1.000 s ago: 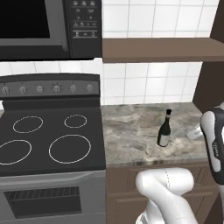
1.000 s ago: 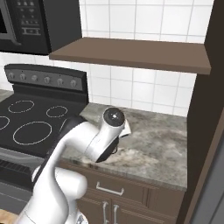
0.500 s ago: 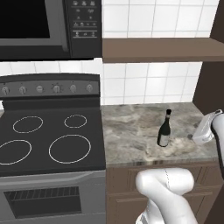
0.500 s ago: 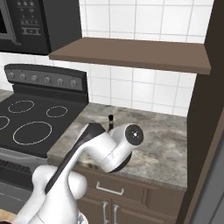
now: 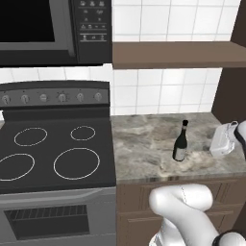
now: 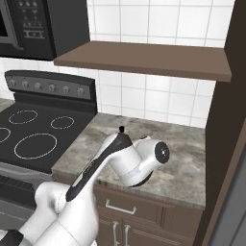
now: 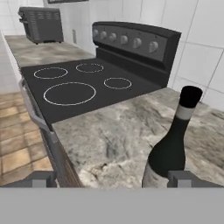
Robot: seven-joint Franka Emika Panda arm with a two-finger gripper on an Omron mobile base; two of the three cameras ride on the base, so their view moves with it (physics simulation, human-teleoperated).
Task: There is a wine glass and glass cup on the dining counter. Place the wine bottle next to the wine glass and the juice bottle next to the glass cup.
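Marbled stone counter (image 5: 144, 144) spreads bare toward the black glass stove (image 5: 53, 153); the wine bottle (image 5: 180, 142), slim, dark, pale-labelled, stands upright near its front edge. My fingers (image 7: 183, 178) are wide apart, touching nothing; the bottle rises just beside the right one.

Glossy dark glass wine bottle (image 5: 180, 143), marbled stone counter (image 5: 144, 144)

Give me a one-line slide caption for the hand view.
Open gripper facing the upright wine bottle on the marbled counter beside the stove.

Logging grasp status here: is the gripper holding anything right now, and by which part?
Nothing is held. The gripper is open, with the wine bottle upright on the counter just ahead of its fingers.
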